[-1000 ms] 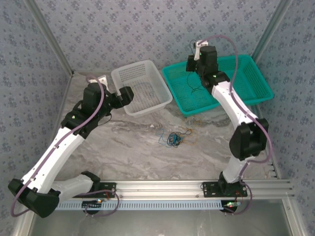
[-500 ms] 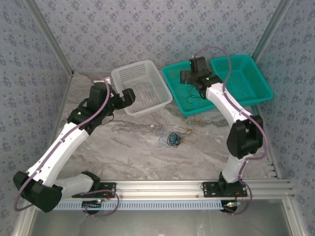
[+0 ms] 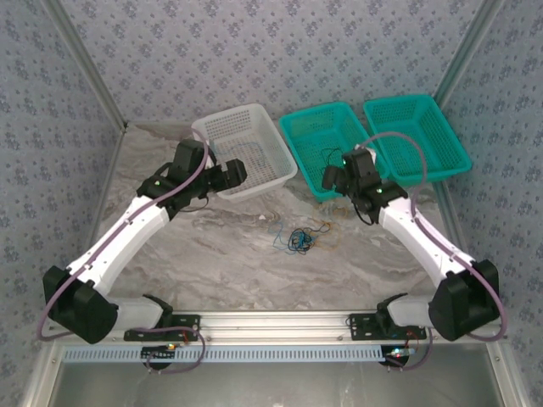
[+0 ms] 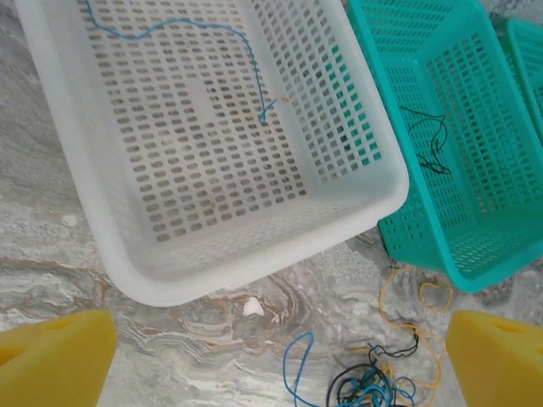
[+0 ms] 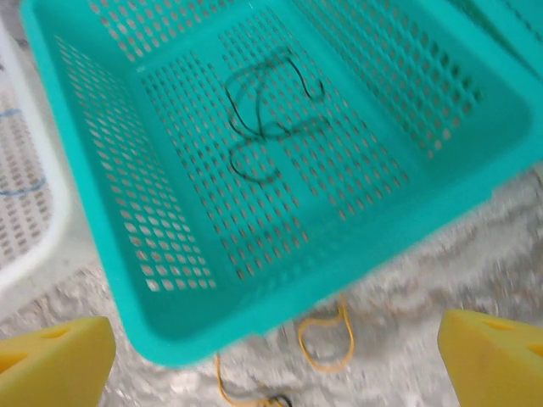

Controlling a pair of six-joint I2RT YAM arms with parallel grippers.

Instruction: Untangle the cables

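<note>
— Yellow pads at both lower corners, a wide gap between them, nothing held. That's the left gripper, right?

— Yes, spread wide, hovering over the near rim of the white basket. The right gripper is the same: foam tips far apart, empty, above the near wall of the teal basket.

— And what lies beyond the fingers?

— One blue cable lies loose in the white basket. One black cable lies curled on the teal basket's floor. I'd say those two count as sorted.

— What's left, then?

— The tangle on the marble table, between the two arms and just in front of the baskets. Blue and black strands are knotted together, and a yellow cable loops out toward the teal basket's foot.

— The second teal basket?

— I see nothing in it, though the mesh makes thin wire hard to spot.

— So partway?

— Partway, I judge. How many strands the knot holds is too fine to tell.
</note>
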